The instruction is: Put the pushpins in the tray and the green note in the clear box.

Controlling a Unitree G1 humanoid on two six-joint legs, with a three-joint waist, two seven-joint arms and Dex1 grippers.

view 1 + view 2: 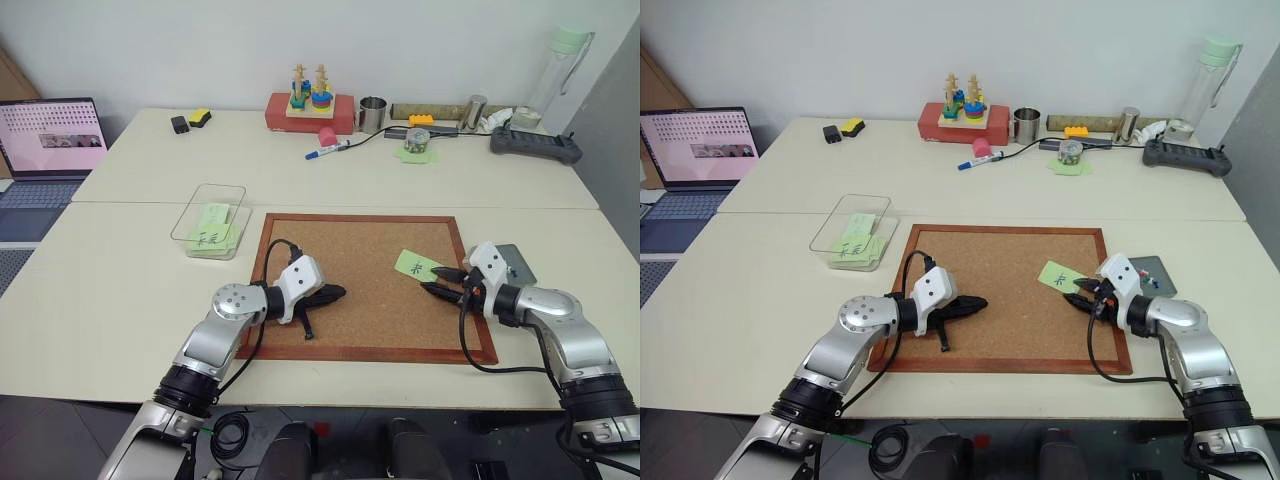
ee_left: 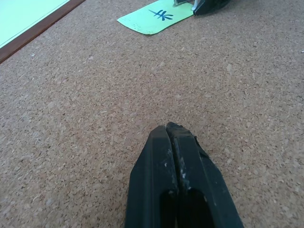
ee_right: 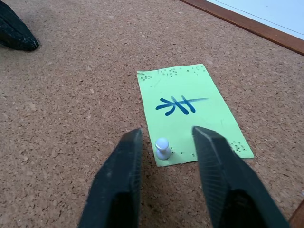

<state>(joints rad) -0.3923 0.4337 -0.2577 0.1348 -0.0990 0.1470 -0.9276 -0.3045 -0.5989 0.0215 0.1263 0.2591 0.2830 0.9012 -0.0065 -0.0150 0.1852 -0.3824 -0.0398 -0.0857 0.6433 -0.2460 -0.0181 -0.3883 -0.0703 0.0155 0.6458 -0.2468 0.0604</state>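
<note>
You're at the pin-pulling step: the right gripper [image 3: 164, 142] has its jaws spread around the pushpin [image 3: 162, 148] on the green note [image 3: 187, 107]; close, then lift straight.

The left gripper [image 2: 172, 130], its jaws pressed together, is low over the corkboard, well away from the note.

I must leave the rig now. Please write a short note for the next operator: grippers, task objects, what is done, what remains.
Left gripper: shut, holding nothing, low over the corkboard.
Right gripper: jaws open either side of a pale pushpin, not yet gripping.
That pin fixes the green note to the board.
Tray: beside the board's right edge; contents unclear.
Clear box: left of the board, already holds other green notes.
Left: pull the pin, put it in the tray, note into the box.
</note>
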